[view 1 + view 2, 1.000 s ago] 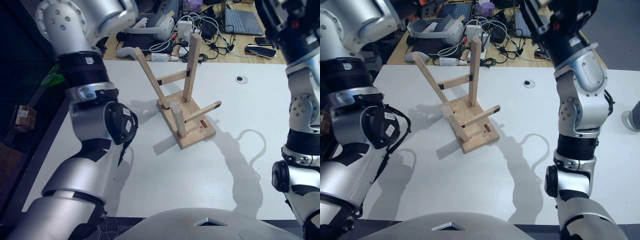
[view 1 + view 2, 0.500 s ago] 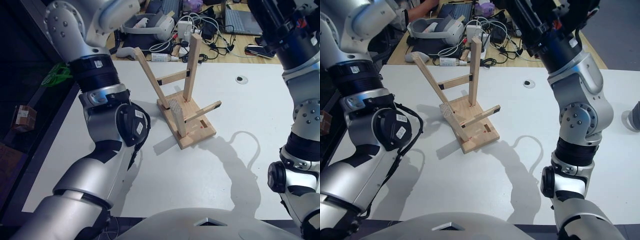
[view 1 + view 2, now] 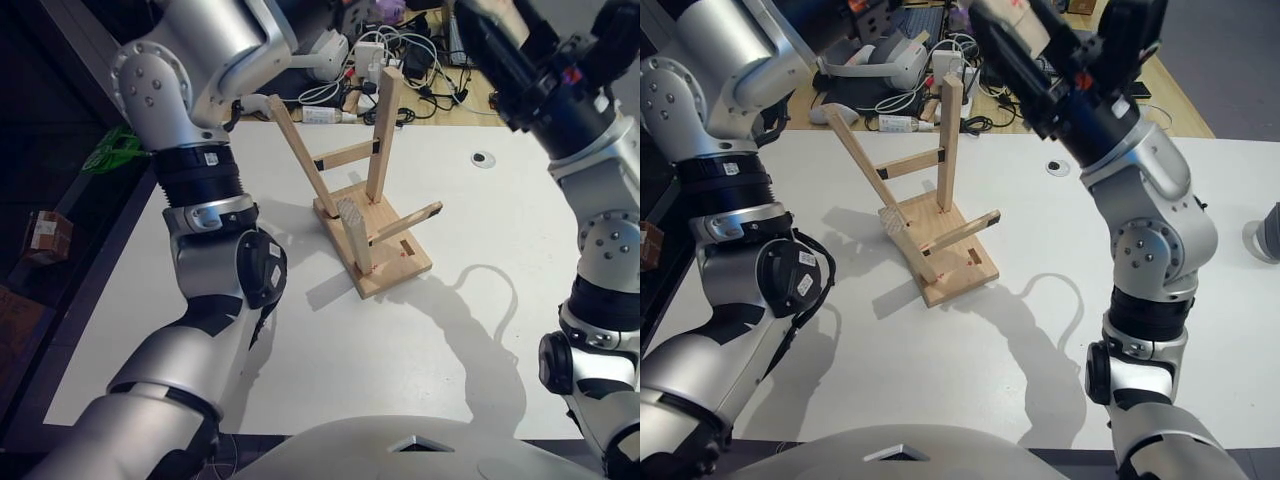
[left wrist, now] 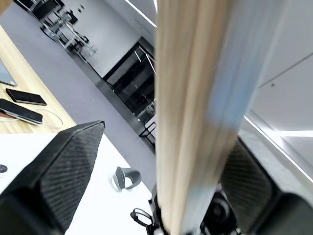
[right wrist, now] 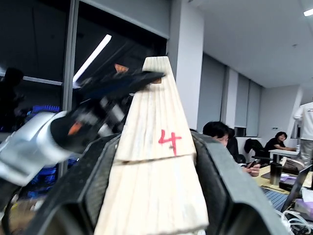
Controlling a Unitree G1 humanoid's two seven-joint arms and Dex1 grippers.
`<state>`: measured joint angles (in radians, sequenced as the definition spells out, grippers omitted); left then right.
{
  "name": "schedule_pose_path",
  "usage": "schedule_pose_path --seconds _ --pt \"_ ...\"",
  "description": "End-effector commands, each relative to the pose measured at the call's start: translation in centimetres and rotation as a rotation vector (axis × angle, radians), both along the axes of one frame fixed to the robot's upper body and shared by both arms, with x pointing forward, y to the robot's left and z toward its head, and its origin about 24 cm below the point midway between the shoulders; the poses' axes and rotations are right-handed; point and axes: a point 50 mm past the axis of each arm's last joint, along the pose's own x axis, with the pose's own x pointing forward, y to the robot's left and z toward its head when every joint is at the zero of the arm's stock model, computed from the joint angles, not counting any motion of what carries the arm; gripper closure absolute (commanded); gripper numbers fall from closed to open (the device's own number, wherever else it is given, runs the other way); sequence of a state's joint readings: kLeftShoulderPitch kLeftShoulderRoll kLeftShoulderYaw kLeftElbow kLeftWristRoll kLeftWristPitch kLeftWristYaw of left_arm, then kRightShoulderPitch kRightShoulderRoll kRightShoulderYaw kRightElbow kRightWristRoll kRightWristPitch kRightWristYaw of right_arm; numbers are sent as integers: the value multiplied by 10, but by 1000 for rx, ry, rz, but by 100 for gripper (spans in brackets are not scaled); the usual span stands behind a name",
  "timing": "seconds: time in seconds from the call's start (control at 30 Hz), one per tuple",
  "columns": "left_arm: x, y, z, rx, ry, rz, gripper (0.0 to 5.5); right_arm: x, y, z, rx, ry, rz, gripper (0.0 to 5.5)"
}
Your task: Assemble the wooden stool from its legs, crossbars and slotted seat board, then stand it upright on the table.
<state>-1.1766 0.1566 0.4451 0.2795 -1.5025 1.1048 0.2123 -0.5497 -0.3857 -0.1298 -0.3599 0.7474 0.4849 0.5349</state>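
— What stands on the matte white table (image 3: 300,340)?
— A half-built pale wooden stool (image 3: 383,130), upside down on its slotted seat board (image 3: 397,267), unmoved.
— And the arms?
— Both have shifted sideways. The left gripper (image 4: 156,171) clamps a long smooth wooden stick (image 4: 195,98); the right gripper (image 5: 156,196) clamps a grainy flat wooden piece (image 5: 154,122).

Bright, even overhead light falls on the white table (image 3: 300,370), where the half-built stool (image 3: 365,215) and the arms (image 3: 215,260) cast soft grey shadows. In the wrist views the room behind is dimmer, with glowing ceiling strips (image 5: 92,58) against dark glass.
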Motion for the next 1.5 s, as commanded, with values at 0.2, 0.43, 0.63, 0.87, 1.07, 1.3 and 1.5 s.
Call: schedule_pose_path --seconds 0.2,0.43,0.63,0.87,1.07,1.3,1.5 --pt "-14 -2 19 -35 -115 -6 264 -4 -9 -23 -109 -3 -44 348" --pt "-14 -4 13 22 -126 27 366 -4 -10 -24 -122 -28 -57 348" --pt "-11 -1 10 68 -125 60 415 -6 -7 -22 -236 -110 -51 348" --pt "-8 3 12 2 -86 89 442 -1 -10 -19 -409 -371 -249 348" --pt "-11 1 16 -34 -105 83 442 1 -6 -24 -350 -350 -265 348" --pt "-14 3 17 36 -180 54 450 -2 -9 -17 -268 -164 -34 246" --pt "-15 7 17 93 -228 35 450 -10 -24 -9 -332 28 239 154"
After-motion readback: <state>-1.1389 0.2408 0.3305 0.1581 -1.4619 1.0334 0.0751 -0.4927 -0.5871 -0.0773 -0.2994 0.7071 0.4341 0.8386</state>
